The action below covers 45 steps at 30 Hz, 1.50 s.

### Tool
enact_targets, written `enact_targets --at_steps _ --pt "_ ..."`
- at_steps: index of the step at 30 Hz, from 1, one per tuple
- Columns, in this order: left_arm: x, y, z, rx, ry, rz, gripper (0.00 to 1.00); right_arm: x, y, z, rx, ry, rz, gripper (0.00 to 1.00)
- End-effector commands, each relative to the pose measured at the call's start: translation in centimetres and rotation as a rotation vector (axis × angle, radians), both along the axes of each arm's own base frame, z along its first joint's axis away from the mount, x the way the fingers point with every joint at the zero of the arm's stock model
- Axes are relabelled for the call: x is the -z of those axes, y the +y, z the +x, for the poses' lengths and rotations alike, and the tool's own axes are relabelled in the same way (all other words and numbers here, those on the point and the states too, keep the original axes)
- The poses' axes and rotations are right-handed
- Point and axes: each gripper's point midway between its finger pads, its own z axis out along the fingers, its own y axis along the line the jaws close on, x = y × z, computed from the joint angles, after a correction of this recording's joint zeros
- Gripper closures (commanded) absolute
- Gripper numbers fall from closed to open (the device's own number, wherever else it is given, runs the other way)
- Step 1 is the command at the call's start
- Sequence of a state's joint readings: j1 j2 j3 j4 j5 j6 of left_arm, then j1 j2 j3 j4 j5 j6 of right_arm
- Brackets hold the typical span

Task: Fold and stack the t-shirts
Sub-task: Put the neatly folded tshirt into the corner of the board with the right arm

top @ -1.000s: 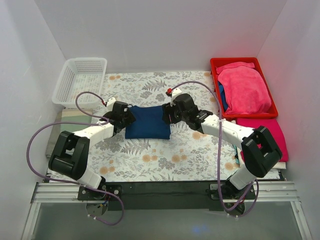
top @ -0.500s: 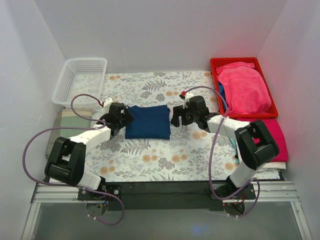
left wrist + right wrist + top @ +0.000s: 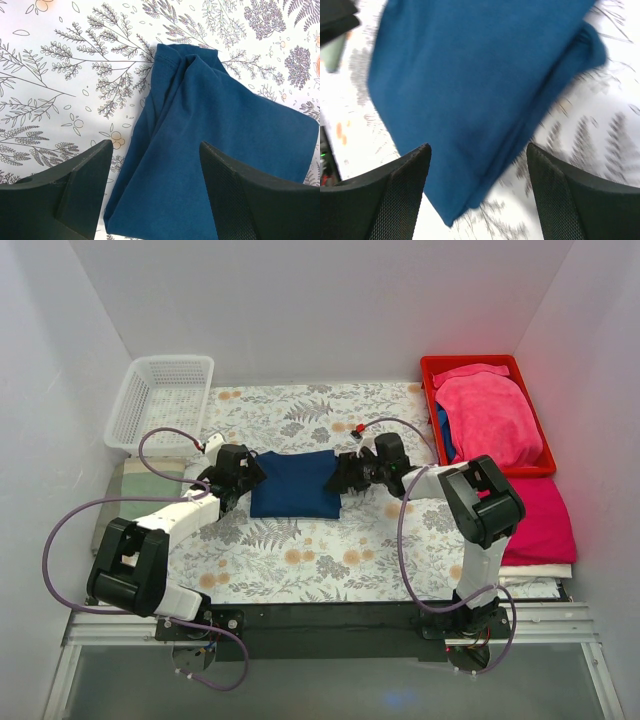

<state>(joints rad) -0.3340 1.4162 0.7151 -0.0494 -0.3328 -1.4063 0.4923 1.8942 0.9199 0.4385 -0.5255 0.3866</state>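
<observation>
Top: folded navy t-shirt lies flat on floral table; left gripper and right gripper at its opposite ends
Left wrist: fingers spread, shirt edge beneath
Right wrist: fingers spread above shirt

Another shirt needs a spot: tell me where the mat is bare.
Bare: near strip of mat, between navy shirt and arm bases, and far strip behind it. Crowded: shirt ends, at left gripper and right gripper.
</observation>
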Motion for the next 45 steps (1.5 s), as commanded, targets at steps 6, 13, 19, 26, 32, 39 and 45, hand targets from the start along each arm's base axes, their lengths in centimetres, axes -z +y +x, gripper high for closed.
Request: enact_targets --at_steps 6,13,19,26,32,39,45 --pt "-1.2 0.5 0.1 -0.019 -0.036 0.0 0.31 3.7 1.8 -2.8 -0.106 0.192 0.062 0.18" --pt "-1.6 0.6 -0.1 -0.021 -0.045 -0.004 0.32 4.8 2.9 -3.8 -0.139 0.232 0.058 0.25" --pt "-2.2 0.6 0.0 -0.027 -0.058 -0.005 0.32 5.5 2.2 -4.2 -0.123 0.244 0.009 0.71" --pt "-2.7 0.6 -0.2 -0.027 -0.068 -0.015 0.32 6.2 -0.5 -4.8 -0.073 0.222 -0.145 0.99" --pt "-3.3 0.7 -0.1 -0.033 -0.082 -0.02 0.33 4.8 -6.4 -5.5 0.057 0.173 -0.423 0.99" --pt "-3.6 0.2 0.0 -0.026 -0.089 -0.047 0.33 3.9 -14.0 -7.8 0.181 0.186 -0.72 0.99" --pt "-4.2 0.1 -0.1 -0.018 -0.106 -0.056 0.33 1.3 -20.2 -8.9 0.357 0.225 -0.878 0.99"
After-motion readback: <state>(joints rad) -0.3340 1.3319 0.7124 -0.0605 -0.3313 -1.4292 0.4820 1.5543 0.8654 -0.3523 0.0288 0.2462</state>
